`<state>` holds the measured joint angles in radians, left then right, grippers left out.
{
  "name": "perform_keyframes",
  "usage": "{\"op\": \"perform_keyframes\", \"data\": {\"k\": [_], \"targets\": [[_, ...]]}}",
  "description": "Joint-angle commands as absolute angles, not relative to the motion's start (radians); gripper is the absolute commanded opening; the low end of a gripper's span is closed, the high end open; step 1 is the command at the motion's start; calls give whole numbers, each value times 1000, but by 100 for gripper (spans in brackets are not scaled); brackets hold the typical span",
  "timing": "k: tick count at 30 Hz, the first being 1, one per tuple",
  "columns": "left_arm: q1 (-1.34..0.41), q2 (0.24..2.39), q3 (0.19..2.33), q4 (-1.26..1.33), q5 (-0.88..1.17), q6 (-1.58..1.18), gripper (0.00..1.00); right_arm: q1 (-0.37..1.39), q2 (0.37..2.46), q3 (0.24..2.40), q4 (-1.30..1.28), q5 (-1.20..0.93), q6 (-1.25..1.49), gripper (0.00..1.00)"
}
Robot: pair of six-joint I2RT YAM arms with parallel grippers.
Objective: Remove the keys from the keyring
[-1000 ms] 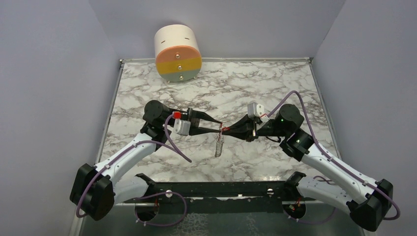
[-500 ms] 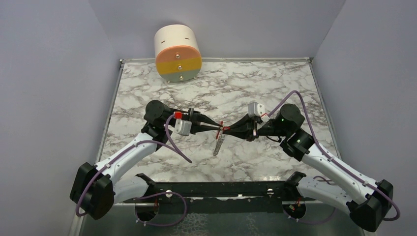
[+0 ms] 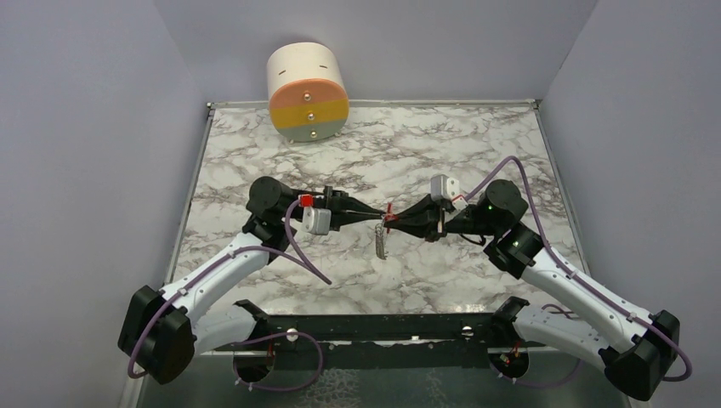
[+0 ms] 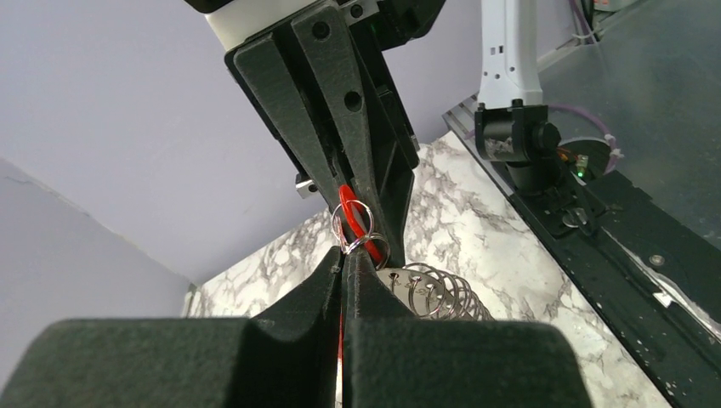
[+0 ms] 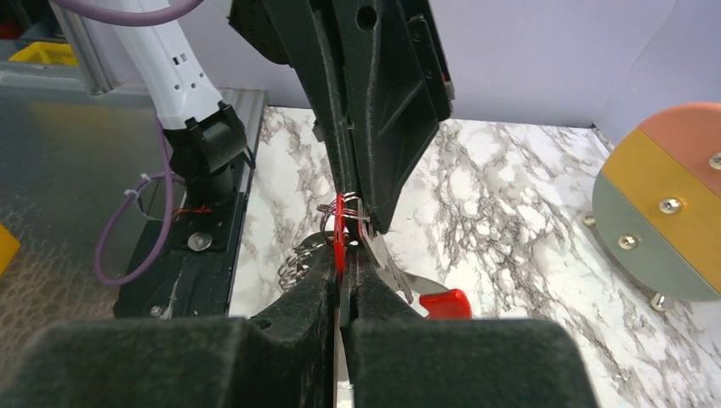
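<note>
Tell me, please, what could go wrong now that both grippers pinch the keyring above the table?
1. The left gripper and the right gripper are both shut on the small red keyring, tip against tip. A pull apart might bend it or let it slip out.
2. The key and the bunch of metal rings hang loose beneath, so they may swing and snag a finger.

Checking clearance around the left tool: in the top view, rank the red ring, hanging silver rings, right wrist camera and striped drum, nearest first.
From the left tool:
1. red ring, at its tips
2. silver rings, hanging just beneath
3. right wrist camera, to its right
4. striped drum, far back
</note>
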<state>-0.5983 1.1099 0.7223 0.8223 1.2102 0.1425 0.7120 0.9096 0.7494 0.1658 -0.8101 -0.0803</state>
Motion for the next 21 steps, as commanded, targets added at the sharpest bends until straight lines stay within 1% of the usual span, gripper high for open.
{"op": "perform_keyframes", "data": {"k": [1, 9, 14, 21], "targets": [[-611, 1057, 689, 833, 1104, 161, 0, 718, 894, 750, 228, -742, -69, 1], [-625, 929, 591, 885, 813, 130, 0, 718, 890, 728, 239, -666, -66, 1], [-633, 897, 545, 980, 729, 83, 0, 718, 899, 723, 244, -656, -64, 1], [-638, 907, 509, 1111, 691, 24, 0, 718, 883, 704, 239, -625, -68, 1]]}}
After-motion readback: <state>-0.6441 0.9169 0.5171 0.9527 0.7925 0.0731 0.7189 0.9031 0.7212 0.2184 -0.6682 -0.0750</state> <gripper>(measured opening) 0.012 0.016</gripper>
